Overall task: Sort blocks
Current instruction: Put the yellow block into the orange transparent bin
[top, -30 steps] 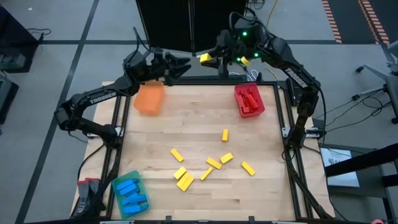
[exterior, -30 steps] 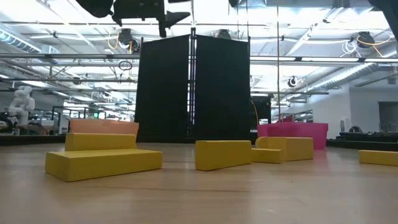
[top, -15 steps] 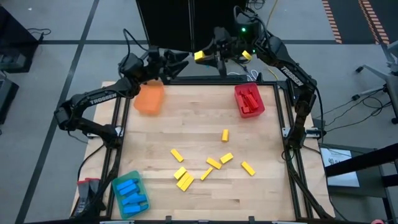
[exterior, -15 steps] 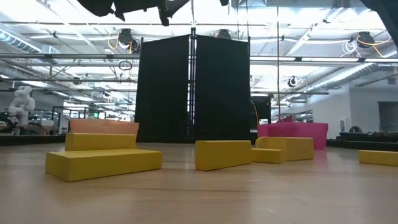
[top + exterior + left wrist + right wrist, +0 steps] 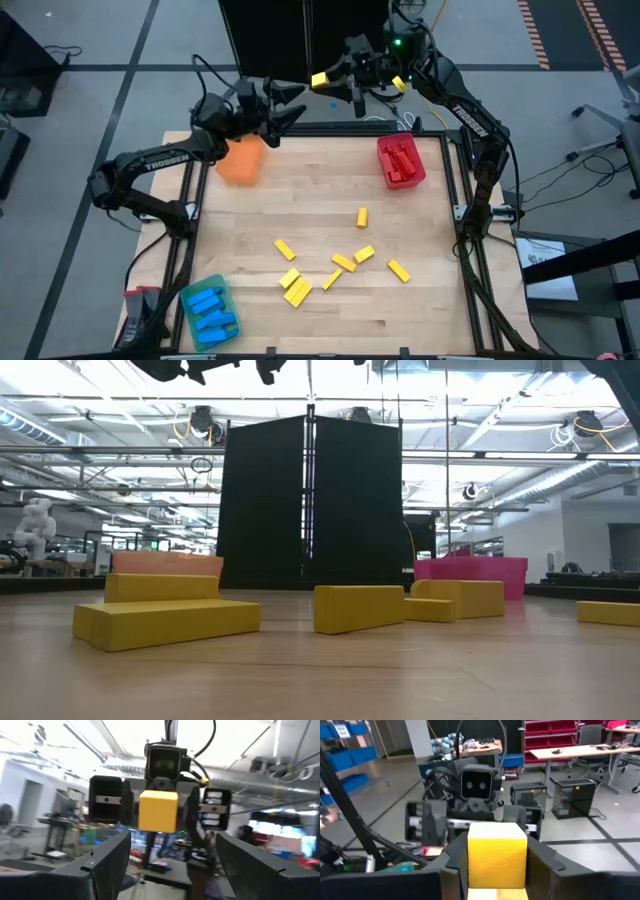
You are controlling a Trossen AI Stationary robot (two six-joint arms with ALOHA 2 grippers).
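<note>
Just beyond table's (image 5: 320, 210) far edge, both hands

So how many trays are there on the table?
3. The orange tray sits at the far left corner, the red tray at the far right with red blocks inside, and the green tray at the near left corner, holding blue blocks.

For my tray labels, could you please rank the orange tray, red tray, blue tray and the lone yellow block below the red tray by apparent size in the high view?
1. Blue tray: clearly largest.
2. Orange tray and red tray: look too alike to rank; the left arm covers part of the orange one.
3. Lone yellow block: clearly smallest.
</note>
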